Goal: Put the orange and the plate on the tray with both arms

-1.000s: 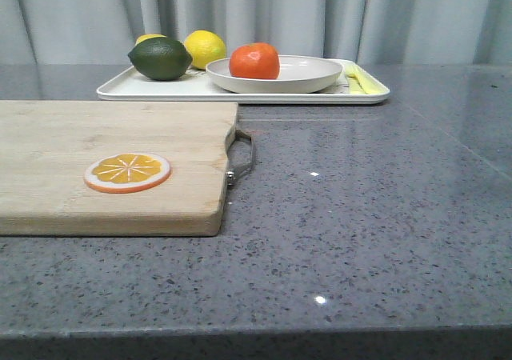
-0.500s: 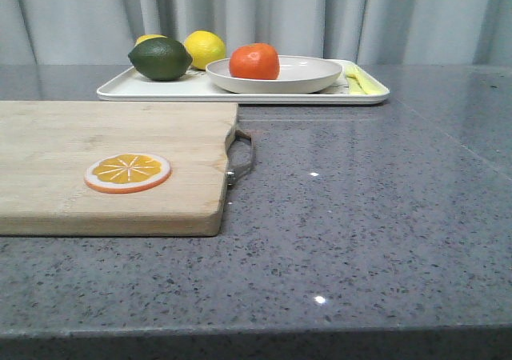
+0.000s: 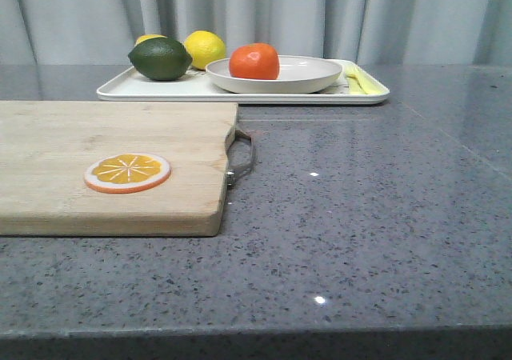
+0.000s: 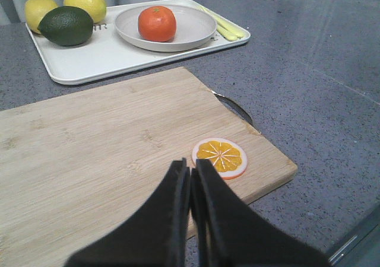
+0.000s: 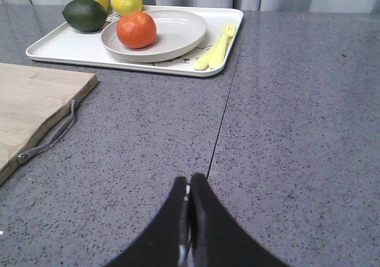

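The orange (image 3: pixel 254 61) sits in the off-white plate (image 3: pixel 308 78), and the plate rests on the white tray (image 3: pixel 160 90) at the back of the table. They also show in the left wrist view as the orange (image 4: pixel 157 23), the plate (image 4: pixel 193 32) and the tray (image 4: pixel 89 59), and in the right wrist view as the orange (image 5: pixel 136 29), the plate (image 5: pixel 178 32) and the tray (image 5: pixel 65 47). My left gripper (image 4: pixel 191 167) is shut and empty above the wooden cutting board (image 4: pixel 89 142). My right gripper (image 5: pixel 189 182) is shut and empty above the bare countertop. Neither gripper shows in the front view.
A dark green lime (image 3: pixel 160 58) and two yellow lemons (image 3: pixel 205 48) lie on the tray's left part. A yellow-green fork and knife (image 5: pixel 217 50) lie on its right part. A flat orange slice (image 3: pixel 127 173) lies on the cutting board (image 3: pixel 96 152), whose metal handle (image 3: pixel 242 156) faces right.
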Controlling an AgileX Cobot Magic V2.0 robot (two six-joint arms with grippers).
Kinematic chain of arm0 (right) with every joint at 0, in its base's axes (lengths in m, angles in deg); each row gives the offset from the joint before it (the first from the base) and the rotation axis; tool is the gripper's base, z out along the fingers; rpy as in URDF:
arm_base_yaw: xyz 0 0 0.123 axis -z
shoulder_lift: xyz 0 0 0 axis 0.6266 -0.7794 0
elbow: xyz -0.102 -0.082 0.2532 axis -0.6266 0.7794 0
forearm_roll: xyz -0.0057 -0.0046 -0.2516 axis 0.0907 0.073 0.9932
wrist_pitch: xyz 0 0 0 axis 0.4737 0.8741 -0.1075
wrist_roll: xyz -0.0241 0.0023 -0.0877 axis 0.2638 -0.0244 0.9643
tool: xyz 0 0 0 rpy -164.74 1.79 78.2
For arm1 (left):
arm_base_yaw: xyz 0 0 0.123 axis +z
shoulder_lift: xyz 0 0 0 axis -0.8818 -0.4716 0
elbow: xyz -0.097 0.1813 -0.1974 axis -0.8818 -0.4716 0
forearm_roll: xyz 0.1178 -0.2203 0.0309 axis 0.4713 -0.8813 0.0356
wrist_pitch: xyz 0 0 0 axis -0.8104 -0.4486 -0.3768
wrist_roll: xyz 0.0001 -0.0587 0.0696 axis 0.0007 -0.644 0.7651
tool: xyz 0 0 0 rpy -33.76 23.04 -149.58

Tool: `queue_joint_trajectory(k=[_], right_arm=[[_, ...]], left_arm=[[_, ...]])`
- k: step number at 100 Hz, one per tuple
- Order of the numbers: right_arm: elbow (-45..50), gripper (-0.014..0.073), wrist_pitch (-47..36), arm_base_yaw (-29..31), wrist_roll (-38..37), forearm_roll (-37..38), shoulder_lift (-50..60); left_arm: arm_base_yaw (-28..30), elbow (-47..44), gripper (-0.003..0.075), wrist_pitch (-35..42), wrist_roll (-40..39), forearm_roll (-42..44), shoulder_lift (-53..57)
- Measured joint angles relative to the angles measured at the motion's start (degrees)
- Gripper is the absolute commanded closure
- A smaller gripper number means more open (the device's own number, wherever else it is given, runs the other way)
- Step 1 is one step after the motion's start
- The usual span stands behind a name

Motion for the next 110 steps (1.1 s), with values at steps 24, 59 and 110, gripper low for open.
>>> queue_joint_trajectory(k=[24, 59, 110], right_arm=[[1.29, 0.0663, -1.16, 0.0, 0.0, 0.0, 0.2], [1.29, 0.0663, -1.16, 0.0, 0.04, 0.0, 0.2], [1.29, 0.0663, -1.16, 0.0, 0.04, 0.0, 0.2]], left_arm=[[0.0, 0.0, 0.0739, 0.0, 0.0, 0.0, 0.0], [0.0, 0.0, 0.0739, 0.0, 0.0, 0.0, 0.0], [1.54, -4.16, 0.0739, 0.89, 0.0, 1.14, 1.91]])
